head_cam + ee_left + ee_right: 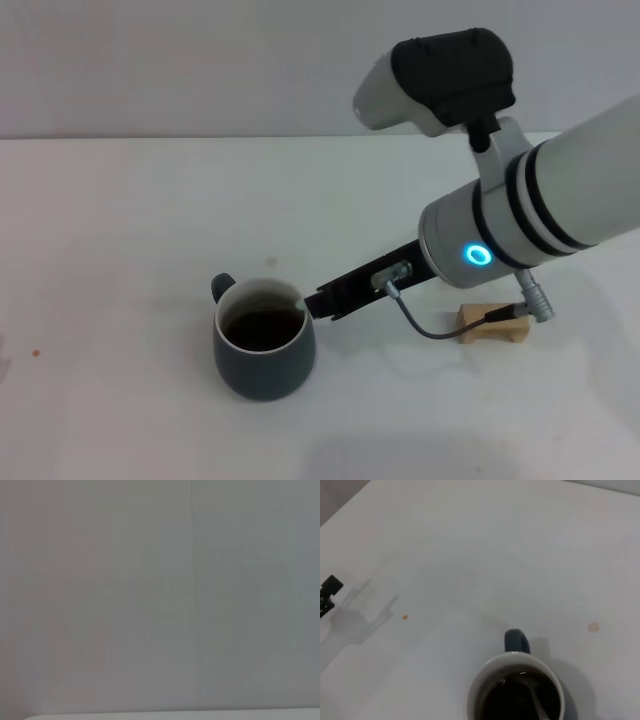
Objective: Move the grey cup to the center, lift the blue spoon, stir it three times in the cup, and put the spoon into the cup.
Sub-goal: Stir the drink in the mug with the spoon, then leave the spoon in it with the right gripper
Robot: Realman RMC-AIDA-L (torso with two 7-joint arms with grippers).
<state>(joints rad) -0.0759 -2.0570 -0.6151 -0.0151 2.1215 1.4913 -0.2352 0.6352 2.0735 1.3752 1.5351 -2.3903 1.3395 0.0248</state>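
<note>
The grey cup (263,352) stands on the white table (120,250) just left of the middle, its handle toward the back left, with dark liquid inside. My right gripper (312,300) reaches in from the right to the cup's right rim. It is shut on the blue spoon (300,298), of which only a pale bit shows at the rim. In the right wrist view the cup (516,642) is seen from above, with the spoon's grey metal neck (536,702) dipping into the liquid. A black part of my left gripper (330,589) shows far off at the picture's edge.
A small wooden block (492,325) lies on the table right of the cup, under my right arm. A grey cable (430,328) hangs from the right wrist near it. The left wrist view shows only a blank grey wall (160,600).
</note>
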